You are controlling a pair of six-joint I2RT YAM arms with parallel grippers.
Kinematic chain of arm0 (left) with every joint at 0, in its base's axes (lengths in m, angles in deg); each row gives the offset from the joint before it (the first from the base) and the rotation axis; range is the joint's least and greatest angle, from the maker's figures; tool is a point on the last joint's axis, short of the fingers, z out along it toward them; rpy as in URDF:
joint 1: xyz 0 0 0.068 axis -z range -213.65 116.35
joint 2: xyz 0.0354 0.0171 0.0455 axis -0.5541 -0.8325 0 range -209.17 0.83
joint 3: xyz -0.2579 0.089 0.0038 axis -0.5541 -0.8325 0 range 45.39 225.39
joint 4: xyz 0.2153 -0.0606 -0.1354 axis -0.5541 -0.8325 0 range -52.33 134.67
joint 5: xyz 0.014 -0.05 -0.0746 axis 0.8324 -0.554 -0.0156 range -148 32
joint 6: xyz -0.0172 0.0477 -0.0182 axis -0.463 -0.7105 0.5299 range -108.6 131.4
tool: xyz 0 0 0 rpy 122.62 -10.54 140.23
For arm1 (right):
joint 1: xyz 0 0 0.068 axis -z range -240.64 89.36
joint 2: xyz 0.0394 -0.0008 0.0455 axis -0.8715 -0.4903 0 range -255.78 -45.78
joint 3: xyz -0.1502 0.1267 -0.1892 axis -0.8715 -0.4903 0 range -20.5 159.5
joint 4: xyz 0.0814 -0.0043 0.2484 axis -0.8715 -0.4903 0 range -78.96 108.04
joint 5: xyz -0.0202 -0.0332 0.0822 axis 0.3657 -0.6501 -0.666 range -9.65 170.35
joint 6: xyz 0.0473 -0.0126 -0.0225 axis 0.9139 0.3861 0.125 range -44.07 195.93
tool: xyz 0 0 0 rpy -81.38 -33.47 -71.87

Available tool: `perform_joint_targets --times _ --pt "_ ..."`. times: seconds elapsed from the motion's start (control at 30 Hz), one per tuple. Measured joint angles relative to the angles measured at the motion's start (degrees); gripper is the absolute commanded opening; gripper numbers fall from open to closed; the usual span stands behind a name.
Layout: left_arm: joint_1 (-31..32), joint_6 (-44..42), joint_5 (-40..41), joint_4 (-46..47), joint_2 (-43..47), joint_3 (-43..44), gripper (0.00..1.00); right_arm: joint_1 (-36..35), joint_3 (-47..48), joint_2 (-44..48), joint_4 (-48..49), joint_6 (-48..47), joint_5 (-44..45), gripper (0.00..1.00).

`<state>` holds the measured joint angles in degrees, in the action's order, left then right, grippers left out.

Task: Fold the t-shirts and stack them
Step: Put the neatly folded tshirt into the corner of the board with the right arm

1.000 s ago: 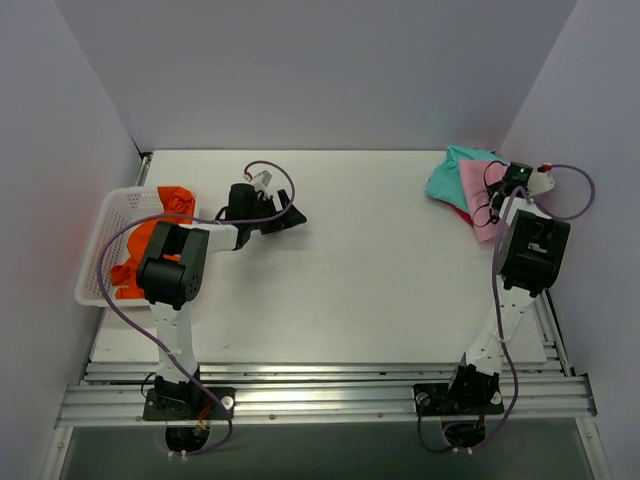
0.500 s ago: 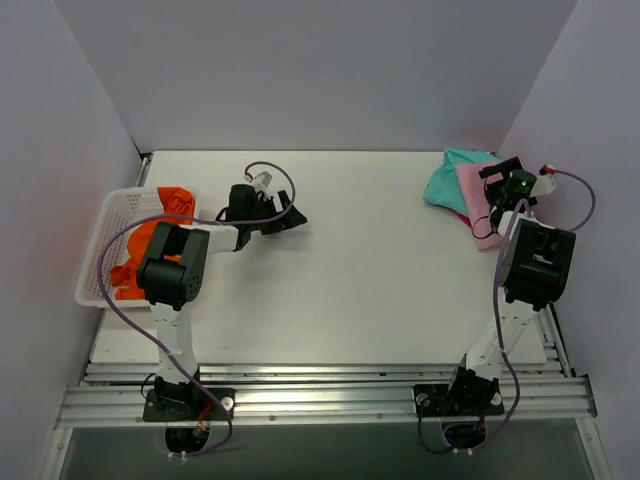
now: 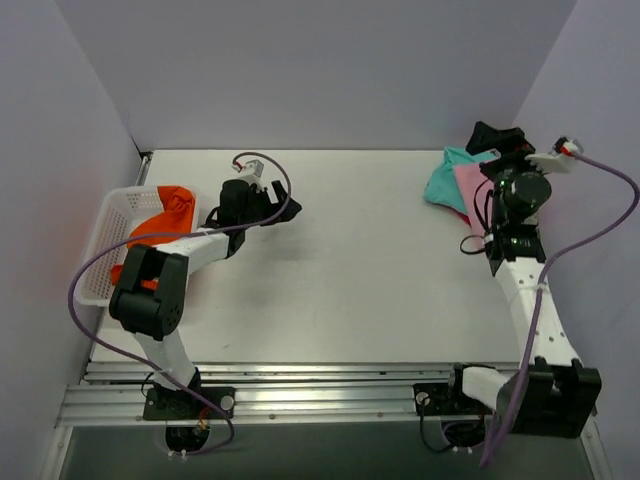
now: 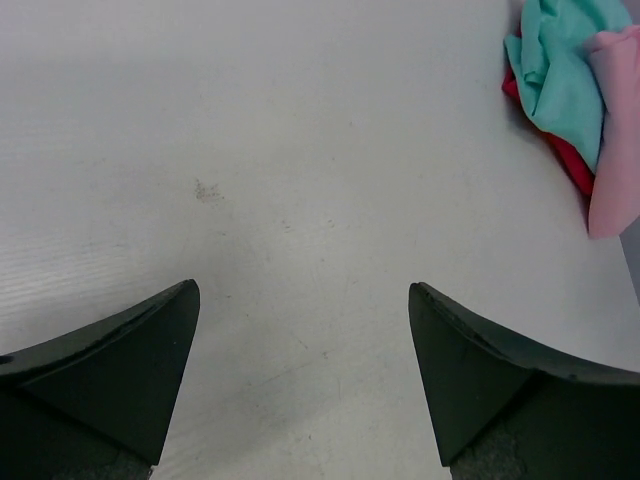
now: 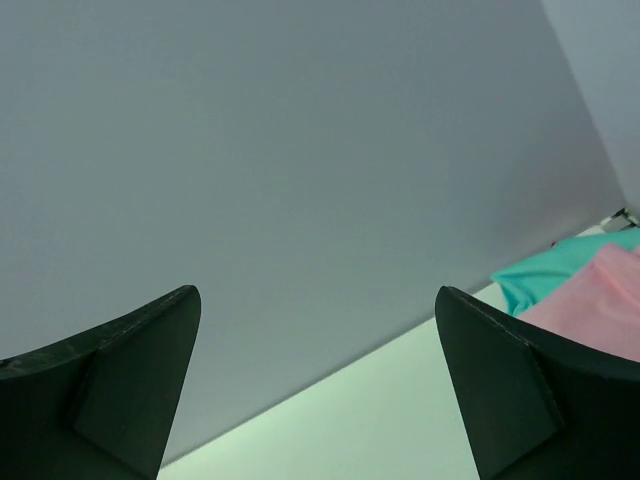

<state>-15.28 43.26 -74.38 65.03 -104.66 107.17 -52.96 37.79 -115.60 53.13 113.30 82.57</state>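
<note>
Far right corner of the table (image 3: 350, 290): the light pink tee (image 3: 472, 192) is lying on top, the teal tee (image 3: 443, 180) is spreading out to its left, and the red tee (image 4: 566, 152) is peeking out from underneath both.
Left edge: the orange tee (image 3: 160, 222) is lying bunched in the white mesh basket (image 3: 98, 262).
Left gripper (image 4: 300, 300): it is hovering over bare table at the far left of centre, fingers spread wide and gripping nothing.
Right gripper (image 5: 315, 295): it is hanging raised above the light pink tee and pointing toward the back wall (image 5: 300, 150), fingers spread wide and gripping nothing.
</note>
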Motion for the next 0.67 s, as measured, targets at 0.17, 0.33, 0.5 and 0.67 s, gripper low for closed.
perform_joint_targets --times 0.17,0.33,0.5,0.67 --pt "5.6 -4.2 7.9 3.4 9.9 -5.0 0.94 -7.5 -12.9 9.6 -0.2 -0.4 0.7 1.00" --pt "11.6 -5.9 14.3 5.1 15.4 -8.7 0.94 -21.2 -20.2 4.8 -8.1 -1.9 6.1 1.00" --pt "13.7 -8.0 22.1 4.4 23.2 -15.2 0.94 -32.5 -19.5 2.6 -17.0 -3.5 15.5 1.00" --pt "15.8 -10.2 27.9 2.0 27.3 -15.0 0.94 -38.0 -18.0 5.0 -19.0 -4.6 24.8 1.00"
